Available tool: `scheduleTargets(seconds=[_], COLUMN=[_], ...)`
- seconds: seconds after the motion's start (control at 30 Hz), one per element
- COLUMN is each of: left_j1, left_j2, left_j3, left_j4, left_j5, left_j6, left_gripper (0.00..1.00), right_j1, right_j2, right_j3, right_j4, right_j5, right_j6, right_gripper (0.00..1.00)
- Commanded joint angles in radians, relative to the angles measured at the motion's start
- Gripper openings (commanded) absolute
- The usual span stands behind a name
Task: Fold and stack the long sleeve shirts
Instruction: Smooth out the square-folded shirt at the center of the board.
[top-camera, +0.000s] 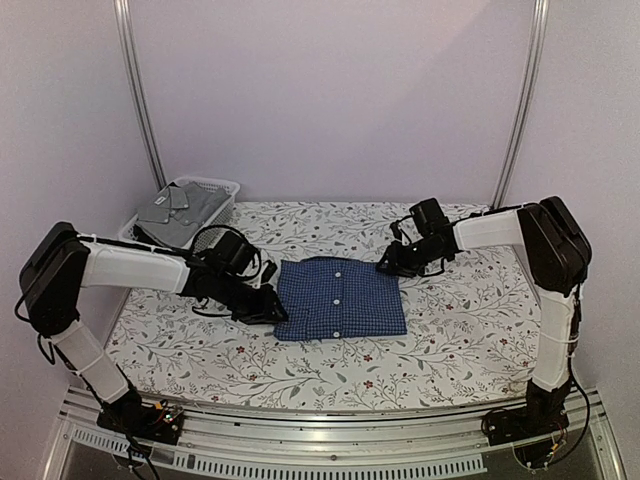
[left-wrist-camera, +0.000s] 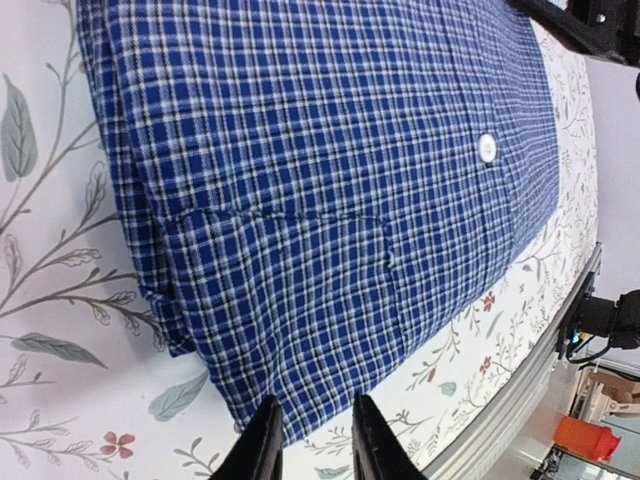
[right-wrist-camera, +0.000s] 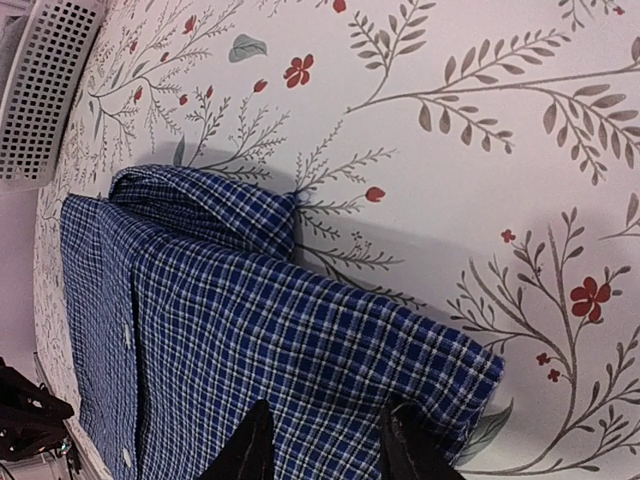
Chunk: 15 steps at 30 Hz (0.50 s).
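From above, on the flower-printed worktop, the dark blue check shirt lies folded into a neat rectangle at the middle, button placket up. The left gripper sits low at the shirt's left edge. The right gripper is at its far right corner. At the far left corner of the worktop stands a white basket with the grey shirt folded inside it, well apart from the blue one.

Seen from the left wrist, the dark blue check shirt fills most of the view, with one white button on it and stacked layers showing along its folded edge. The left gripper is released: its fingers stand apart at the shirt's hem, with bare worktop showing between them. A metal rail runs along the worktop's edge.

Seen from the right wrist, the right gripper hangs over a corner of the dark blue check shirt, its fingers parted with flat check cloth between them. I cannot tell whether they pinch it. The cloth bunches in a thick fold at the shirt's far end, and the basket shows at the upper left.
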Motion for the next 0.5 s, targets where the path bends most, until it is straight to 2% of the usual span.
scheduleTargets(seconds=[0.0, 0.23, 0.47], left_j1=[0.031, 0.098, 0.129], left_j2=[-0.023, 0.049, 0.148], left_j3=[-0.006, 0.032, 0.104], left_j4=[-0.016, 0.019, 0.05], left_j5=[-0.032, -0.06, -0.034], left_j6=[0.011, 0.025, 0.069], left_gripper=[0.27, 0.38, 0.47], right_j1=[-0.022, -0.034, -0.034], right_j2=[0.026, 0.043, -0.02], right_j3=[0.032, 0.067, 0.05], right_j4=[0.001, -0.044, -0.073], right_j5=[-0.008, 0.003, 0.029], right_j6=[0.014, 0.004, -0.017], right_gripper=[0.36, 0.38, 0.42])
